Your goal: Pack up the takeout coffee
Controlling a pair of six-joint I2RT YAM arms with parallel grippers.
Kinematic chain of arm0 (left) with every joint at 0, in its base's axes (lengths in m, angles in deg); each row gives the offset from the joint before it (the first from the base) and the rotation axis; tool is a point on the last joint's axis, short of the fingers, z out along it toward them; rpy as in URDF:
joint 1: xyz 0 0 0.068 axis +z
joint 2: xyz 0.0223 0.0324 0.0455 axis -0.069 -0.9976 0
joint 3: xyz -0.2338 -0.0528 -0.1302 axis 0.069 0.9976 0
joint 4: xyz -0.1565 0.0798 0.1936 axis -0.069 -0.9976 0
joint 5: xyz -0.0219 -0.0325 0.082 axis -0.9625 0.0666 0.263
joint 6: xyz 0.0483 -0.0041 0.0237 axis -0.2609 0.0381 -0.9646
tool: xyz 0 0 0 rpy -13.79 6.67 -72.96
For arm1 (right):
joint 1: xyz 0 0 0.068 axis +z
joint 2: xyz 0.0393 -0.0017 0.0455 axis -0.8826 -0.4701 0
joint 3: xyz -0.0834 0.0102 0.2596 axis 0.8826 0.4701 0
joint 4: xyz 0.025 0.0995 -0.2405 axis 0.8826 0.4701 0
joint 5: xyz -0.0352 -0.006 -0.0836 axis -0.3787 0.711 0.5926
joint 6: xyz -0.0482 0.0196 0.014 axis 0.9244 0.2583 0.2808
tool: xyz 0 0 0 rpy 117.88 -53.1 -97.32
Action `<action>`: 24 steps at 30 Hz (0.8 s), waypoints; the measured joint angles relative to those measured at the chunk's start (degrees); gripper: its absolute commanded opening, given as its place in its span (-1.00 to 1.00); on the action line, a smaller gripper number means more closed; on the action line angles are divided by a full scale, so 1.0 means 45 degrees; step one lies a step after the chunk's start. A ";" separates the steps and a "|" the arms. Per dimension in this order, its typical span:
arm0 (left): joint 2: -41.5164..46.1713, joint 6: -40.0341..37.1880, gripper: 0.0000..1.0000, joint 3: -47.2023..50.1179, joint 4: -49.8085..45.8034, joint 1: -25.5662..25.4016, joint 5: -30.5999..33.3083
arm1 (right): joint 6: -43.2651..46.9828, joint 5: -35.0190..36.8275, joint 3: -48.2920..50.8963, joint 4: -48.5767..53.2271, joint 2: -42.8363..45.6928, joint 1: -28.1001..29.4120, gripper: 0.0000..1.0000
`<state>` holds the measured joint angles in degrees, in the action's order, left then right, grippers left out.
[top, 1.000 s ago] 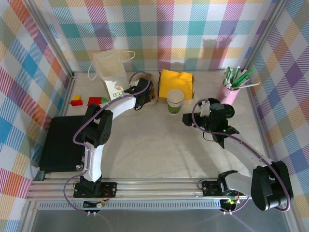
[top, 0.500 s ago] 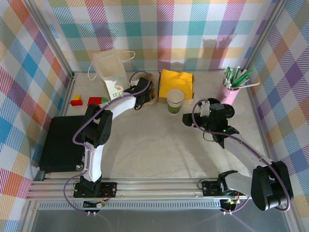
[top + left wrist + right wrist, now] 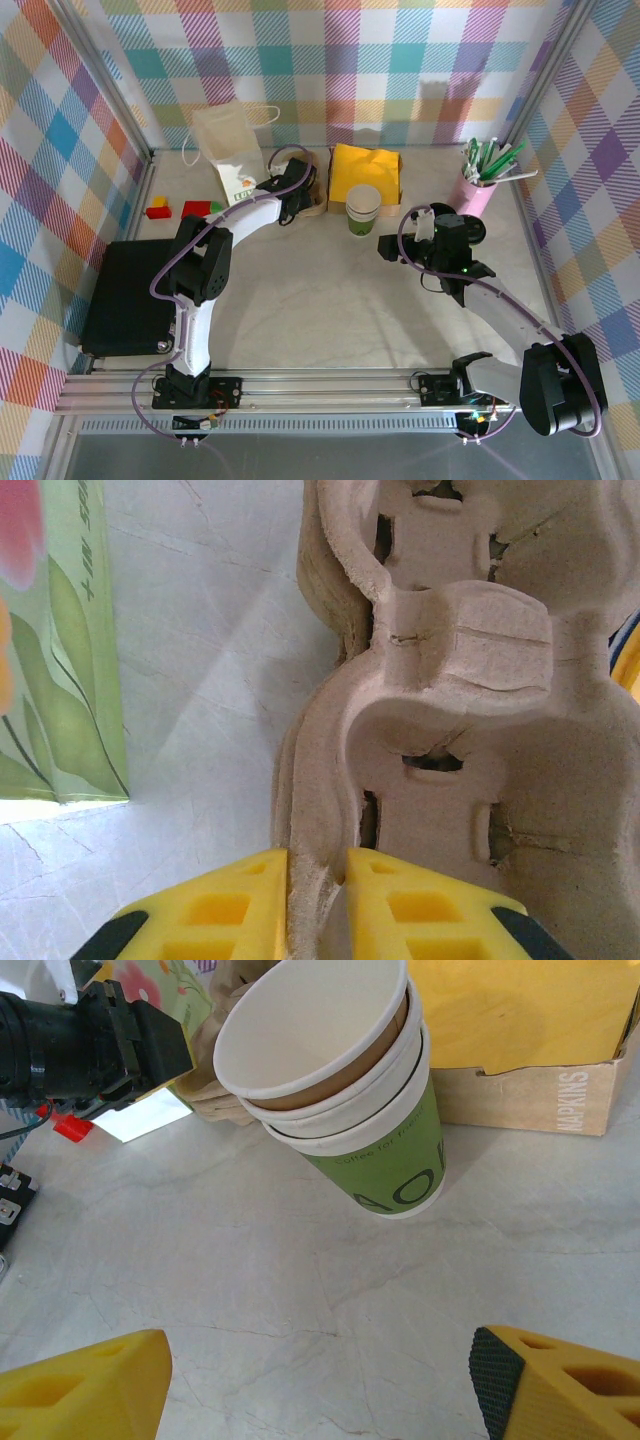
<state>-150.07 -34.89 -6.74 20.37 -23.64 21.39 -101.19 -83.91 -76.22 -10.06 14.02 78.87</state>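
At the back of the desk (image 3: 330, 300), my left claw (image 3: 316, 900) pinches the thin rim of the pulp tray (image 3: 450, 730), which may tear or slip. My right claw (image 3: 320, 1385) hangs spread before the takeout coffee (image 3: 350, 1090), which stands near the tray and could easily be toppled.

A pale grey, marble-patterned counter (image 3: 330, 300) sits inside a booth of pastel plaid walls (image 3: 400, 60) on the left, back and right. Metal posts (image 3: 104, 80) mark the back corners. A silver rail (image 3: 330, 385) runs along the near edge. The light is soft and even.
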 measured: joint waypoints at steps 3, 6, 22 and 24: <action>0.0000 0.0010 -0.51 0.0000 0.0000 0.0005 -0.0005 | 0.0005 0.0000 0.0000 0.0005 0.0000 0.0000 0.59; 0.0000 0.0010 -0.51 0.0000 0.0000 0.0015 -0.0010 | 0.0029 0.0000 0.0000 0.0005 -0.0005 0.0005 0.59; 0.0000 0.0029 -0.38 -0.0107 0.0019 0.0117 -0.0146 | 0.0034 -0.0005 -0.0005 0.0029 -0.0107 0.0010 0.59; -0.0005 0.0053 -0.36 -0.0165 -0.0005 0.0121 -0.0160 | 0.0039 -0.0005 -0.0005 0.0029 -0.0107 0.0010 0.59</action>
<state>-150.09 -34.65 -7.48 20.34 -23.09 20.67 -101.02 -83.93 -76.24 -9.93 13.54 78.91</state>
